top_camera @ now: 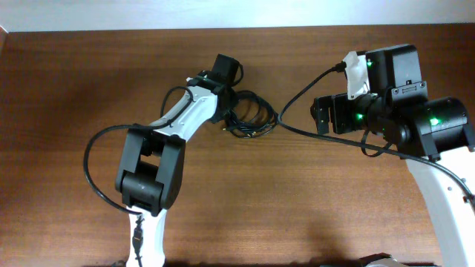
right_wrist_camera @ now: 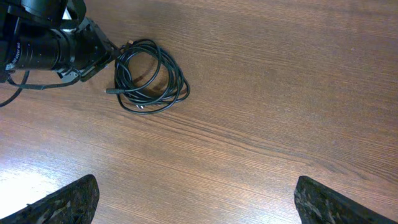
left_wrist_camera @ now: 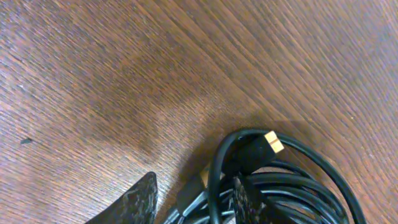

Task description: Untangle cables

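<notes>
Left gripper (left_wrist_camera: 194, 186) is down at the coil of cables (top_camera: 251, 124). Its fingers are partly apart, with a strand or two running up between them. From the wrist view there's a visible gap beside one finger, so I'd say it has hold of nothing yet; it's only straddling. A gold-tipped plug (left_wrist_camera: 272, 144) sits just ahead of the gripper and a bit to its right, tucked inside the loops. The rest of the coil fans out to the right of the fingers, flat on the bench (left_wrist_camera: 124, 74).

Right gripper (right_wrist_camera: 196, 186) is spread wide and empty, hovering well back from the coil. From its camera the cables are far ahead and off to its left, right under the other arm's wrist.

My take on the step: pick one strand, not the whole bunch. I'd go for the cord just behind that plug, since a free end is what slides out of a loop. Close only on that one, then draw it away low and slow. The right gripper probably has to come in and pin the far side of the coil, or the whole thing drags along. Risk is pinching two strands and tightening the mess.
</notes>
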